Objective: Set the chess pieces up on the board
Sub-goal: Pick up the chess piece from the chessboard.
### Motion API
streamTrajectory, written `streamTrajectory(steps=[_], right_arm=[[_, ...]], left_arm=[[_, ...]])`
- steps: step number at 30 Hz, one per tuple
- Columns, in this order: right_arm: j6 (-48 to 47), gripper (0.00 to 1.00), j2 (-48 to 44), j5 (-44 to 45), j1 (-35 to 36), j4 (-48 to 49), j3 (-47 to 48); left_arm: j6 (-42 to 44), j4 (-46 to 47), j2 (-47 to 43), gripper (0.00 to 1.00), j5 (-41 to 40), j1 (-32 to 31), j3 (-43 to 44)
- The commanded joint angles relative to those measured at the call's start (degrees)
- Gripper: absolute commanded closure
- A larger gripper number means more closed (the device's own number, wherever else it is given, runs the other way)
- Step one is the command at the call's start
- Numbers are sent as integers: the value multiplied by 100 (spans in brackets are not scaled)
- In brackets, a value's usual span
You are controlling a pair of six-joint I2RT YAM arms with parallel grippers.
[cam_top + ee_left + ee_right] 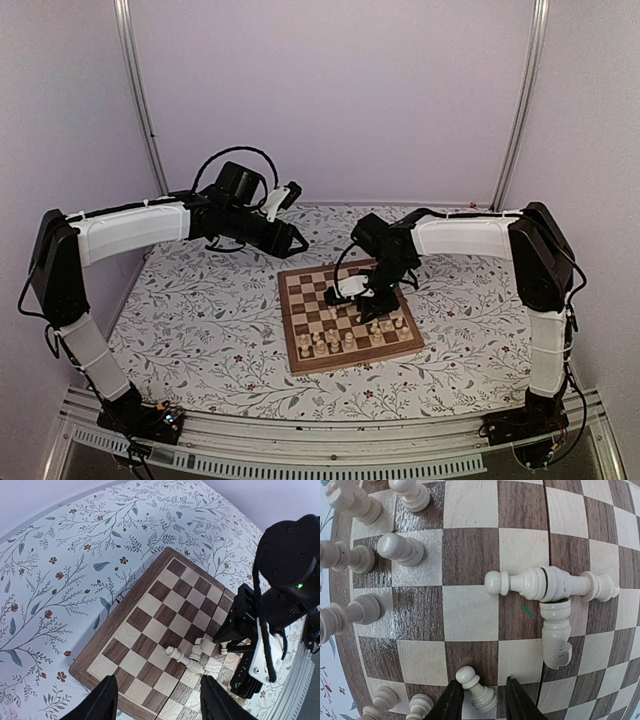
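**Right arm low on the board, jaws either side of a pawn; setup is partway through.**

The board (305, 300) sits mid-table, with the chess pieces (400, 549) gathered along its 6 o'clock edge in the overhead view. The left gripper (158, 678) hangs high off the board's 10 o'clock corner, jaws spread wide and empty. The right gripper (484, 681) straddles a pawn (476, 690) at 6 o'clock in its wrist view. One finger seems to touch the pawn's head and a sliver of dark square shows on the other side, so I cannot tell if it is clamped or loose. At 3 o'clock, a long toppled piece (545, 584) lies touching a shorter fallen piece (556, 630). By my read this pawn is the step in hand. The next move calls for a centred squeeze and a straight lift (neighbours crowd in at 7 o'clock).
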Motion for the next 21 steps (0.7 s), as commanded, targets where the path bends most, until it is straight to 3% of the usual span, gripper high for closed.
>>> streamTrajectory(steps=[1, 10, 21], right_arm=[[-12, 70, 227, 213, 64, -152, 2], [301, 89, -64, -380, -420, -133, -5], [2225, 93, -1269, -3035, -1284, 1290, -538]], left_arm=[[56, 3, -83, 43, 102, -66, 99], [44, 29, -30, 43, 116, -100, 90], [-495, 977, -551, 45, 328, -470, -197]])
